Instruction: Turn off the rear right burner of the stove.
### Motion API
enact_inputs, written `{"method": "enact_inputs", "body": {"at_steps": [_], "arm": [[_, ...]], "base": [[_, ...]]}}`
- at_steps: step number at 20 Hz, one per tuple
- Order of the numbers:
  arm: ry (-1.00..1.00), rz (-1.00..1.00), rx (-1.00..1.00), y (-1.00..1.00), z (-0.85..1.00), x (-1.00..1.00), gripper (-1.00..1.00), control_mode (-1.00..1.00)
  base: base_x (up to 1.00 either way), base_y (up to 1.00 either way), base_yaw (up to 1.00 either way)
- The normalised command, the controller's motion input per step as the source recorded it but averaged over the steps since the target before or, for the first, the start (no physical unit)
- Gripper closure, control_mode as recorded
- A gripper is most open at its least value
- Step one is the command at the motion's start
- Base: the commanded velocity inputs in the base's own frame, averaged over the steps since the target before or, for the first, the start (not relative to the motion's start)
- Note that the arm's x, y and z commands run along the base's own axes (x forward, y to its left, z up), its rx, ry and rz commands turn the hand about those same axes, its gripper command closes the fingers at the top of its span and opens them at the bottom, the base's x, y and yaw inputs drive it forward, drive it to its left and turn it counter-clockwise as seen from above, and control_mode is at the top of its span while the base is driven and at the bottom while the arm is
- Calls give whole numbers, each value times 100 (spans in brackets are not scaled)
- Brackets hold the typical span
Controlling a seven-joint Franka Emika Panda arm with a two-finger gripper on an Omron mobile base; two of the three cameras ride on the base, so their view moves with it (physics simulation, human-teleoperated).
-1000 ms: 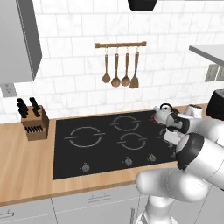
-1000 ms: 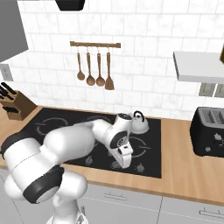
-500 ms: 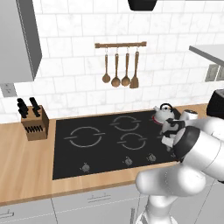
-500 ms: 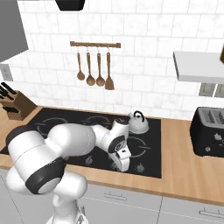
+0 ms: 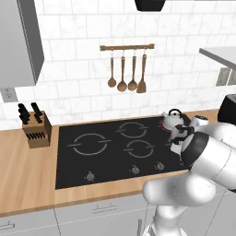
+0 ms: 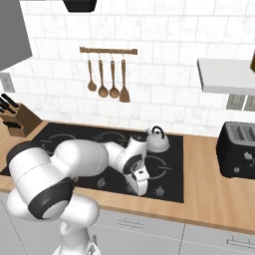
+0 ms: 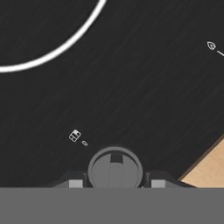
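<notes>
The stove point(image 5: 106, 159) point(image 6: 74, 149) is a black glass cooktop with grey burner rings and a front row of small knobs. A red glow marks the rear right burner point(image 5: 163, 125), where a silver kettle point(image 5: 174, 120) point(image 6: 157, 140) stands. My gripper point(image 6: 138, 189) point(image 7: 116, 183) points down at the front knob row, right of centre. It is open, with a round dark knob point(image 7: 115, 168) between its fingertips point(image 7: 75, 183), each tip close to the knob's side. Whether they touch it is unclear.
Other knobs point(image 5: 135, 170) point(image 6: 160, 191) sit along the stove's front edge, next to the wooden counter point(image 7: 210, 162) point(image 6: 214, 199). A knife block point(image 5: 36, 129) stands at the left and a black toaster point(image 6: 241, 149) at the right. Utensils point(image 5: 126, 73) hang on the tiled wall.
The hand has sunk a little lower and nearer the front knob row. The elbow has swung slightly. The kettle and the stove stay put.
</notes>
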Motion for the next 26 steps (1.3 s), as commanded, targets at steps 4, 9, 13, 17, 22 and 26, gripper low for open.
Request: {"method": "enact_inputs", "body": {"at_steps": [4,9,13,17,22,26], "arm": [[2,-16,0,0,0,0,100,-100],[5,-36,0,0,0,0,100,-100],[5,-52,0,0,0,0,100,-100],[7,-61,0,0,0,0,100,-100],[12,-69,0,0,-1,0,100,-100],[18,-72,0,0,-5,0,100,-100]], "base": [[0,0,0],[0,0,0],[0,0,0],[0,0,0],[0,0,0],[0,0,0]]}}
